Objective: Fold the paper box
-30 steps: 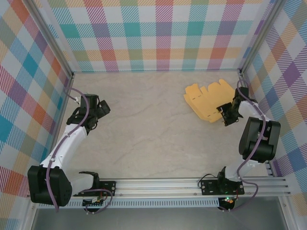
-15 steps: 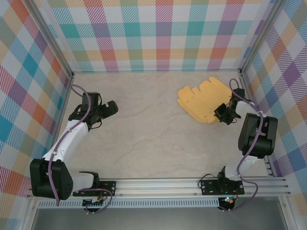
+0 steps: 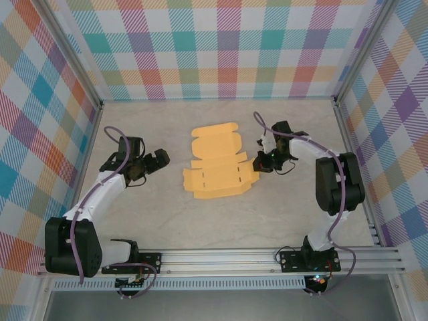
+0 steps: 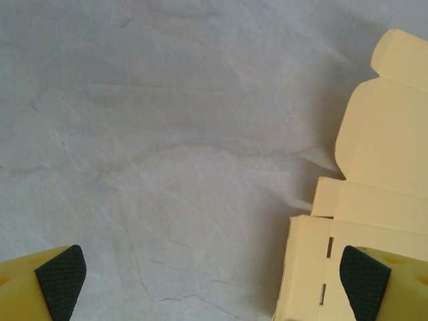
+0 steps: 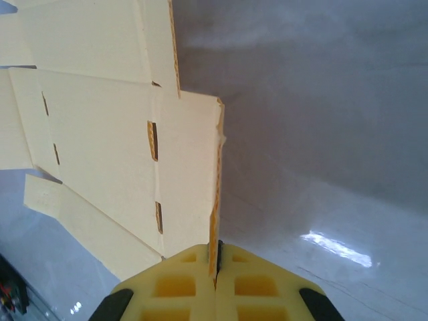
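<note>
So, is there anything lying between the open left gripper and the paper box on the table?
Nothing visible does. From above, bare table separates the left gripper from the paper box, and the left wrist view agrees. The right gripper is shut on the box's opposite edge, out of that path.

White-and-black arms point(image 3: 93, 200), purple cables point(image 3: 122, 142), yellow gripper fingers point(image 5: 180, 284), black textured pads point(image 4: 60, 277).

Left gripper point(image 3: 159, 160) spread wide, right gripper point(image 3: 258, 162) pinched closed
</note>
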Action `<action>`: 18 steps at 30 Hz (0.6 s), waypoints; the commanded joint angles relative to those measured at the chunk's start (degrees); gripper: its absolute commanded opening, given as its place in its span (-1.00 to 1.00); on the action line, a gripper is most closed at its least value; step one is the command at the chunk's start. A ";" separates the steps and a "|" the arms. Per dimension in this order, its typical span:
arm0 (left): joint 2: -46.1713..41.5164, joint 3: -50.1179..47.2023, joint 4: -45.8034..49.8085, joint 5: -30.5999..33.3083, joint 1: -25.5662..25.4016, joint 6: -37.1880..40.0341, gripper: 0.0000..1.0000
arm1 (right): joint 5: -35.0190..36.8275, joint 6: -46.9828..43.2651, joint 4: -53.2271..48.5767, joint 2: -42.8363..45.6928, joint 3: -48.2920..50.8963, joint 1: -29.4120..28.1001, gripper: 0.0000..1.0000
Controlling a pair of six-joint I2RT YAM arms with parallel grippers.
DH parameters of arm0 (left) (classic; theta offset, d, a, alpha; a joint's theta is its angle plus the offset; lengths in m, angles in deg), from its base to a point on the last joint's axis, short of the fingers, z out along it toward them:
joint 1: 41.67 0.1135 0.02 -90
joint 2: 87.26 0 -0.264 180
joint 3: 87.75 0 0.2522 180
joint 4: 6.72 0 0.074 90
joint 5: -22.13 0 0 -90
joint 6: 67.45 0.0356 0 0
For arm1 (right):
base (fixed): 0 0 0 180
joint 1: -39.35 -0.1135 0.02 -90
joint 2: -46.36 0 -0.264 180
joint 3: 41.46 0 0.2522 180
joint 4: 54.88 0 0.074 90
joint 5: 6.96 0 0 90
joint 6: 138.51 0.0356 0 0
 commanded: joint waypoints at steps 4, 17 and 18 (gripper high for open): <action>-1.79 -4.42 -3.20 -2.11 -0.34 -3.82 1.00 | -1.03 -3.05 -0.76 -0.93 -2.71 0.73 -1.00; 4.74 -6.16 -5.73 -7.77 -2.25 -5.82 0.96 | -0.83 -0.34 3.04 1.48 -3.41 1.06 -0.41; 5.10 -6.41 -5.74 -8.03 -2.51 -5.89 0.95 | -0.92 -0.40 2.57 1.56 -3.85 1.12 -0.34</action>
